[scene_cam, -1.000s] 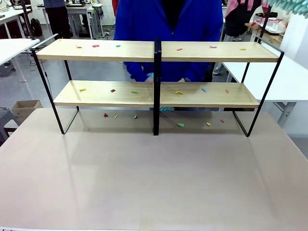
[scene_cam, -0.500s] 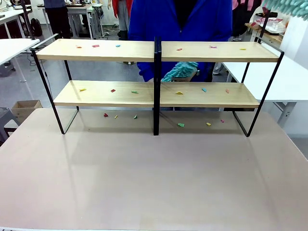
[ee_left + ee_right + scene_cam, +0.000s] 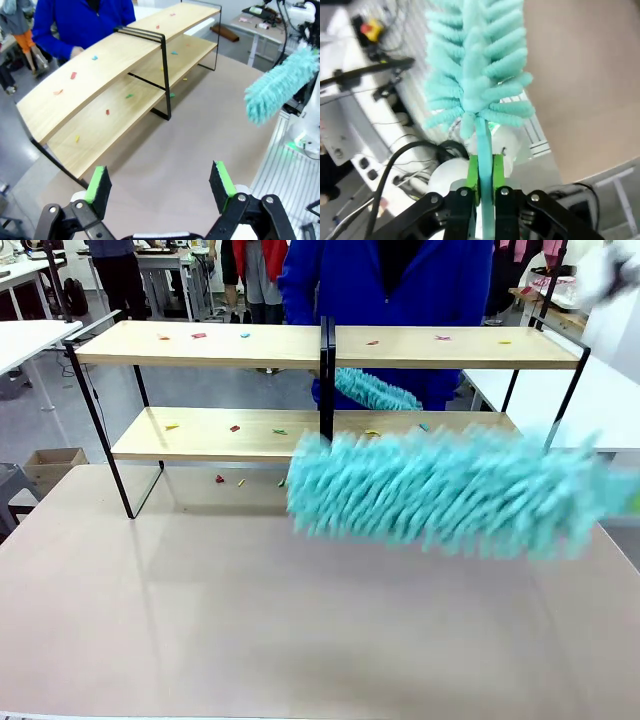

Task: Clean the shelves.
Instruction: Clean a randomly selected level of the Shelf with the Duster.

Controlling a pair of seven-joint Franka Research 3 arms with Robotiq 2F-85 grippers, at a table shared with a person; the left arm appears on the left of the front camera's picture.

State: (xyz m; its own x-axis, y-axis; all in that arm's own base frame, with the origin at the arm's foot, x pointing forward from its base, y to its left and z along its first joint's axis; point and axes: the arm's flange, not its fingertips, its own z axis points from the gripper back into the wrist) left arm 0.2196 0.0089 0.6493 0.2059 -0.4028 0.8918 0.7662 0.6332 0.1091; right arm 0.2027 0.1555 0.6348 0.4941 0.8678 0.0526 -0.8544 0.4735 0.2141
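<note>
In the front view, the shelves (image 3: 200,344) stand on the far half of the desk (image 3: 200,610), with the two light-wood boards one above the other in the black frame and the centre post in the middle. Small coloured scraps (image 3: 234,428) lie on both boards and on the desk under the lower board. A big teal duster (image 3: 440,490) stretches across the right half of this view in front of the shelves; it is blurred, and it covers the right part of the lower board. Behind the shelves stands a person (image 3: 380,280) in a blue top. A second duster (image 3: 375,390), also teal, shows between the two boards, just right of the centre post.

In the left wrist view, my left gripper (image 3: 160,182) is wide open, its green pads (image 3: 97,182) are far apart and nothing is between them. It hangs above the bare desk, and the shelves (image 3: 100,75) run slanted across the upper left of the view, apart from the gripper. The fluffy duster (image 3: 280,85) is in the air at the right, away from the shelves.

In the right wrist view, my right gripper (image 3: 485,172) is closed tight on the thin teal handle (image 3: 482,137) of the duster, and the fluffy head (image 3: 480,65) rises straight above the fingers. The desk surface shows at the upper right behind it.
</note>
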